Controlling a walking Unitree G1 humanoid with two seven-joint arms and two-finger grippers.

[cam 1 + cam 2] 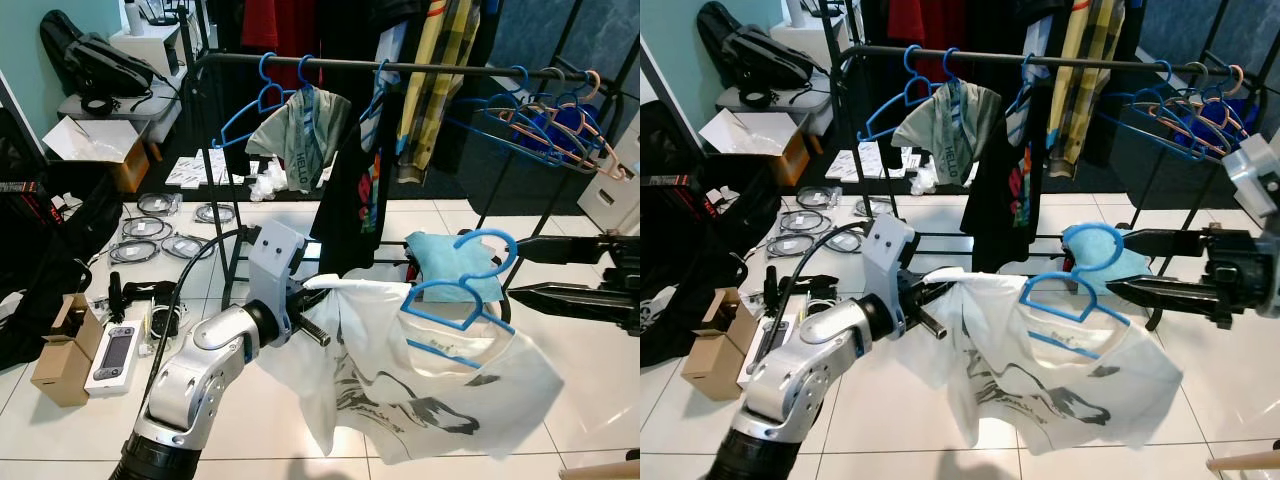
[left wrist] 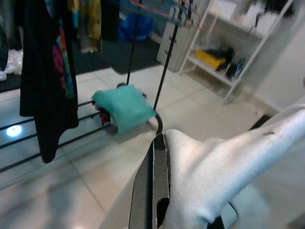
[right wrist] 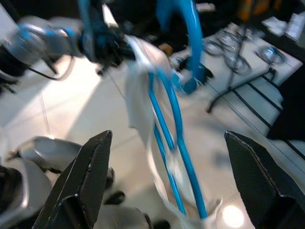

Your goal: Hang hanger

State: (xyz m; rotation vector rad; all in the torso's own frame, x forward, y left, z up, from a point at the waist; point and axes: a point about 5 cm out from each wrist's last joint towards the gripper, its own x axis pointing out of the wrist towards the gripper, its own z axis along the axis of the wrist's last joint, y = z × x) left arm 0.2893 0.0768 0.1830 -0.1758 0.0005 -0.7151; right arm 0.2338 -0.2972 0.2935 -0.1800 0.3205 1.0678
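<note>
Pinching white T-shirt (image 1: 400,385) shoulder: left gripper (image 1: 318,290) clamped | right gripper (image 3: 167,181) spread wide beside blue hanger (image 1: 460,295)

White shirt (image 1: 430,385), black-grey print; blue hanger (image 1: 462,290); teal cloth (image 1: 440,258); black rail (image 1: 400,68); white floor tiles (image 1: 80,425).

Black metal clothes rail (image 1: 440,69) carrying empty blue plastic hangers (image 1: 530,120), a grey printed T-shirt (image 1: 300,130) and a black T-shirt (image 1: 350,190). Coiled cables in clear bags (image 1: 150,240) lie on the white tiled floor (image 1: 80,420), near a brown cardboard box (image 1: 62,350).
</note>
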